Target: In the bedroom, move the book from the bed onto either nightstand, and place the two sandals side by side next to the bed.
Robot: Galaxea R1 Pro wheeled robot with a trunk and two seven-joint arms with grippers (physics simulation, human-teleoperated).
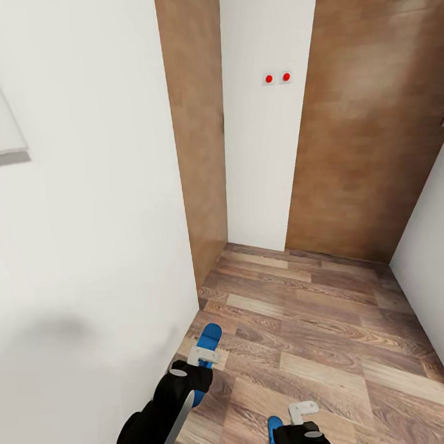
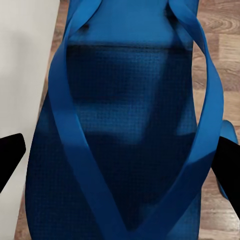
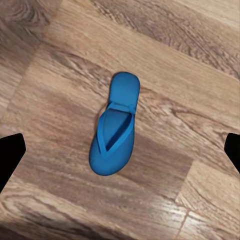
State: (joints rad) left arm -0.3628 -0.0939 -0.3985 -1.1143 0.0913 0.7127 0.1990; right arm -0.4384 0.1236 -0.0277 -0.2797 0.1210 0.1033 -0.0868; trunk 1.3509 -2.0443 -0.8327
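One blue sandal (image 2: 125, 130) is held up off the wood floor close to the white wall, and its tip (image 1: 209, 336) pokes out past my left hand. My left gripper (image 1: 201, 366) holds it well above the floor, with a black finger (image 2: 10, 157) on each side of the sole. The second blue sandal (image 3: 116, 127) lies flat on the planks, well below my right gripper (image 1: 293, 433), which is open and apart from it; a sliver of that sandal (image 1: 274, 430) shows beside the hand. The bed, the book and the nightstand are out of view.
A white wall (image 1: 87, 255) runs close along the left. Ahead are brown wooden door panels (image 1: 366, 123) and a white strip with two red dots (image 1: 277, 78). Another white wall (image 1: 432, 263) closes the right. Open wood floor (image 1: 318, 321) lies between.
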